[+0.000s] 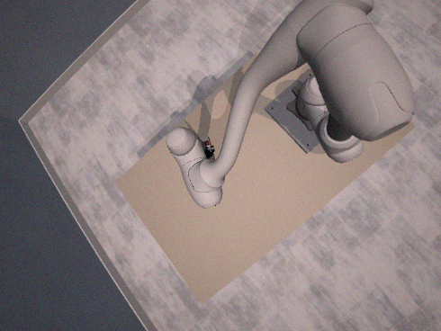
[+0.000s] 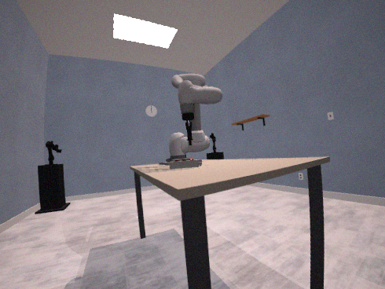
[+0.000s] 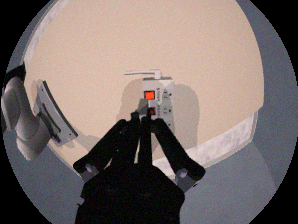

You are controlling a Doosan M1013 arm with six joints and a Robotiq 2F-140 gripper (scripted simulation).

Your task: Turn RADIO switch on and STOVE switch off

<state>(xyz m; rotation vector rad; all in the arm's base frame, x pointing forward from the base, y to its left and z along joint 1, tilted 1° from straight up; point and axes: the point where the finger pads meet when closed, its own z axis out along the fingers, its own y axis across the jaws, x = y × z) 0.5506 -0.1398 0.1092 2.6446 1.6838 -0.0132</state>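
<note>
The power strip point(image 3: 157, 99) is a small white box lying flat on the tan table, seen in the wrist view just beyond my fingertips. One red switch point(image 3: 150, 95) glows bright; another darker red one sits right behind it, partly hidden by the fingers. My gripper point(image 3: 144, 104) is shut and empty, its fingertips pressed together and pointing down, a short way above the strip. In the exterior view the gripper point(image 2: 188, 137) hangs a short way above the strip point(image 2: 185, 162). In the overhead view only a bit of the strip point(image 1: 209, 145) shows beside the wrist.
The arm's grey base plate point(image 1: 292, 114) is bolted near the middle of the table's far end. The table edge point(image 3: 226, 143) runs close to the strip on one side. A black pedestal point(image 2: 51, 186) stands on the floor far away.
</note>
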